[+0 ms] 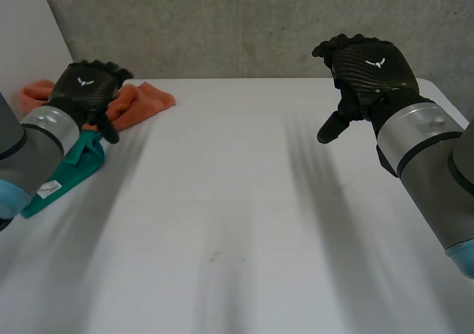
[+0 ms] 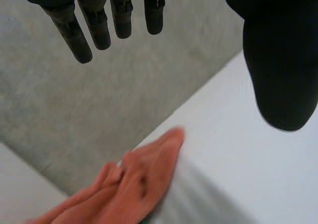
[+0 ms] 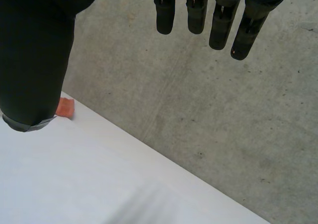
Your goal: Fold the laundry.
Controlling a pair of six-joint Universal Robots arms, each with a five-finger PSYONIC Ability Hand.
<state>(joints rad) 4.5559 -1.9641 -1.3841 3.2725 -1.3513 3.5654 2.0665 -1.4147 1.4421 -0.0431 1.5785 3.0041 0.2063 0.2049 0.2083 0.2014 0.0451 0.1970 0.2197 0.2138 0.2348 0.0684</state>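
In the head view, the laundry lies at the upper left of the frame: a crumpled orange cloth [image 1: 137, 101] by the far edge of the table [image 1: 244, 223], and a teal cloth [image 1: 74, 167] with a white label [image 1: 49, 189] just nearer the camera, close to the left edge. The left robot hand [image 1: 87, 84] hangs over the spot where the two cloths meet. The right robot hand [image 1: 363, 64] is held above the table's far right part, well apart from both cloths.

The left wrist view shows the left robot hand [image 2: 283, 60] spread, its fingers [image 2: 94, 25] straight and apart from the thumb, holding nothing; the orange cloth [image 2: 134, 184] lies beyond its fingertips at the table's edge, against the grey wall [image 2: 74, 114]. The right wrist view shows the right robot hand [image 3: 35, 60] also spread and empty, with a scrap of orange cloth [image 3: 65, 107] beside its thumb at the far edge.

The table's middle and near side lie bare between the arms.
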